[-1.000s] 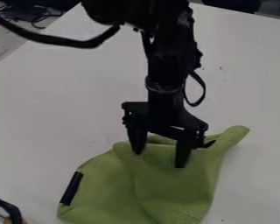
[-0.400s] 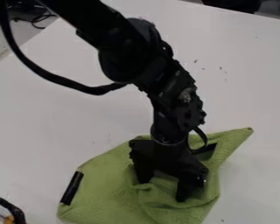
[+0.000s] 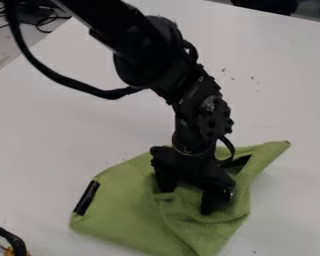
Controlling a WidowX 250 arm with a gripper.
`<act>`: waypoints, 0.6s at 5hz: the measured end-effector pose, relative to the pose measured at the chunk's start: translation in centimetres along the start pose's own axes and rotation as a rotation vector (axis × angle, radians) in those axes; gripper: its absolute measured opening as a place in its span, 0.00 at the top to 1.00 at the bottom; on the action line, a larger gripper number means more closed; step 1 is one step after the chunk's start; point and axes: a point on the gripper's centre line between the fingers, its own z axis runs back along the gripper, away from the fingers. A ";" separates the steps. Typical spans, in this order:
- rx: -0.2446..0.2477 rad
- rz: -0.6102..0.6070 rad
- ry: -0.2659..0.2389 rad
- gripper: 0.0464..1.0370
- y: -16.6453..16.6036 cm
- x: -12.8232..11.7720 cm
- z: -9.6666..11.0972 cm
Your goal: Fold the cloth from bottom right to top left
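Observation:
The gripper (image 3: 187, 202) points down over the middle of the green cloth (image 3: 126, 207), its two fingers well apart and their tips against the fabric. Rumpled cloth shows between and around the tips, with folds running down toward the bottom edge. A black strip (image 3: 87, 198) lies along the cloth's left edge, and a dark patch shows at the upper right, beside the gripper. The upper right corner of the cloth stretches out to a narrow point. Part of the cloth behind the gripper is hidden by it.
The white table (image 3: 69, 120) surrounds the cloth. At the bottom left corner is a black curved object (image 3: 9, 238) with an orange bit. Dark cables (image 3: 39, 17) lie beyond the table's edge at the upper left.
The gripper first came down the view onto the cloth, then shifted slightly back up. The cloth's left part and its black strip have slid up a little, and its middle has rumpled.

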 end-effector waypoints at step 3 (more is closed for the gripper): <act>0.002 -0.036 -0.017 0.04 7.6 5.6 -1.4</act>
